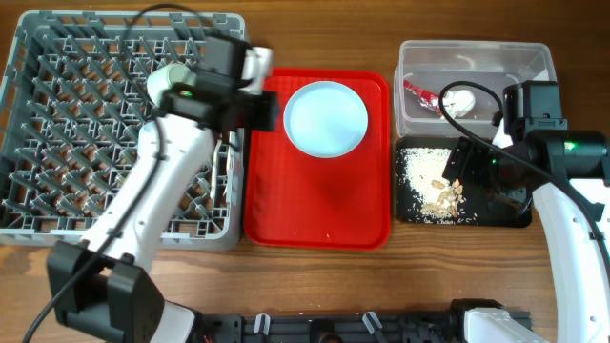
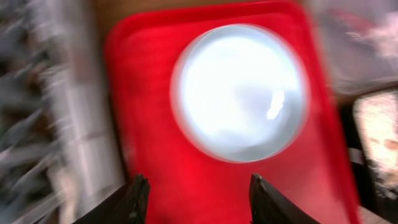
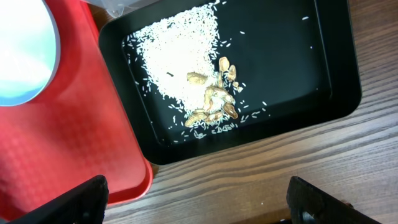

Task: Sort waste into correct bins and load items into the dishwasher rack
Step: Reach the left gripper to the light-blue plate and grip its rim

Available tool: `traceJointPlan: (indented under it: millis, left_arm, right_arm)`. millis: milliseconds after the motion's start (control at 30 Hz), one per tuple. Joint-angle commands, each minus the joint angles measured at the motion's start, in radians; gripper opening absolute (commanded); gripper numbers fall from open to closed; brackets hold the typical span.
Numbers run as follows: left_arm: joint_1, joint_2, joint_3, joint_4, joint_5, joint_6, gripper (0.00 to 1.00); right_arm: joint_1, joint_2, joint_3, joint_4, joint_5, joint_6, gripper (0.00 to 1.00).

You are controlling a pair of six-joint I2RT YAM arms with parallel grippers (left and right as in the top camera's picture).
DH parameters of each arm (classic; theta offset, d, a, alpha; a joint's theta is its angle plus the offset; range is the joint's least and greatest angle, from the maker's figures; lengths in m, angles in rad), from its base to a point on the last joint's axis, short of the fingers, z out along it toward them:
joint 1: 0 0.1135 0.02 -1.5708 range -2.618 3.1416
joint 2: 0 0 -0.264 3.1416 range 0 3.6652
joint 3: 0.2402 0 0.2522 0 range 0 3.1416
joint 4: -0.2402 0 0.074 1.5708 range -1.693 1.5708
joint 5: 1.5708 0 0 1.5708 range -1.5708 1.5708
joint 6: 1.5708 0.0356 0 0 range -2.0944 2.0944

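Counter [image 1: 315, 276]: wood, mid-brown, planks running left to right, darker grain streaks; seen on all sides of the overhead view. Right wrist view: same counter [image 3: 292, 155] close up, plank seams and fine grain plain, matte finish. Light: even, soft, shadows faint

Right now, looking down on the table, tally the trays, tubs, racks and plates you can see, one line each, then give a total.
Trays: 2, the red tray and the black tray
Tubs: 1, the clear tub
Racks: 1, the grey rack
Plates: 1, the white plate
Total: 5
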Motion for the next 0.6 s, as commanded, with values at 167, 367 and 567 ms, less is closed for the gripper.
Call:
traceJointPlan:
  millis: [167, 367, 567]
  left_arm:
    - [-0.317, 0.211, 0.009, 0.223, -0.062, 0.029, 0.68]
    - [-0.395, 0.388, 0.009, 0.296, -0.197, 0.125, 0.70]
    - [-0.391, 0.459, 0.009, 0.283, -0.208, 0.124, 0.69]
  right_arm:
    - [-0.002, -0.011, 0.019, -0.005, -0.001, -0.010, 0.93]
    - [-0.002, -0.011, 0.019, -0.006, -0.001, -0.011, 0.93]
    - [-0.002, -0.011, 0.019, -0.005, -0.001, -0.011, 0.93]
